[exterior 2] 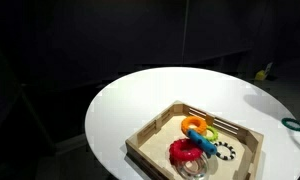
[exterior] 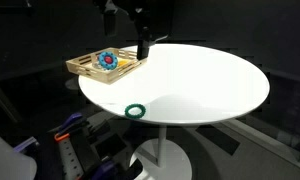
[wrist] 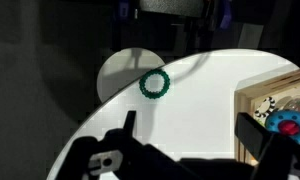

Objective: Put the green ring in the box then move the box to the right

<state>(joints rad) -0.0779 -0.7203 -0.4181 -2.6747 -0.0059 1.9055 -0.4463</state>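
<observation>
The green ring [exterior: 136, 110] lies on the white round table [exterior: 210, 85] near its edge, outside the box. It also shows in the wrist view [wrist: 154, 84] and at the edge of an exterior view [exterior 2: 293, 124]. The box [exterior: 85, 68] is a light wooden tray holding colourful toys; it shows in both exterior views [exterior 2: 150, 135] and at the right of the wrist view [wrist: 252, 95]. My gripper [wrist: 190, 128] is open and empty above the table, between the ring and the box; in an exterior view it hangs beside the box [exterior: 143, 45].
A blue ring and a red ring lie in the box with an orange ring [exterior 2: 195, 124] and a black-and-white ring [exterior 2: 226, 151]. The surroundings are dark. Blue-and-black equipment [exterior: 70, 135] stands below the table's edge.
</observation>
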